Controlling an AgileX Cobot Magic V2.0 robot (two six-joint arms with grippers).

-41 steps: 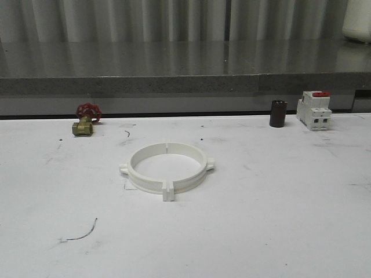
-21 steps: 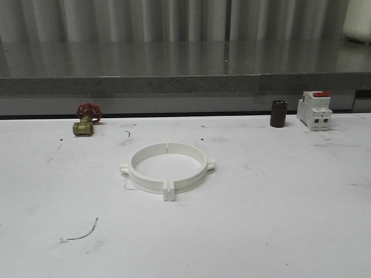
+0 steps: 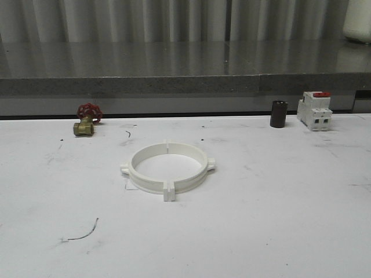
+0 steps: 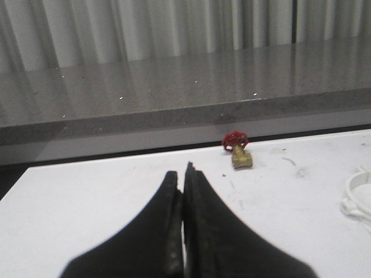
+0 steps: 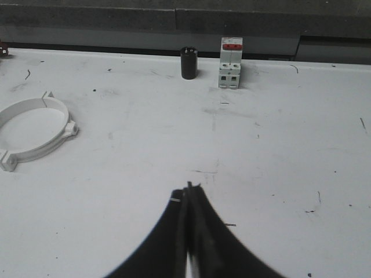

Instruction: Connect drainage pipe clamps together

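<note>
Grey curtain and a stone ledge stand behind my white counter (image 3: 278, 220). The clamps (image 3: 167, 167) lie mid-counter, joined in a ring. Both my jaws are pressed together, empty. The ring looks light, stiff and slick; I'd pinch a lug.

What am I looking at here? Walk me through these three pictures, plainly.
It is a robot with two arms, each ending in a pincer. One picture looks forward over a white table. The other two come from cameras on the wrists, so the dark shapes at the bottom are the left pincer and the right pincer. Both are closed and hold nothing.

On the table lies a white ring made of two half clamps set end to end, with seams at its near and far sides. Whether they are locked together I cannot tell. Behind it to the left is a brass valve with a red handwheel. To the right stand a dark cylinder and a white breaker with a red top.
</note>
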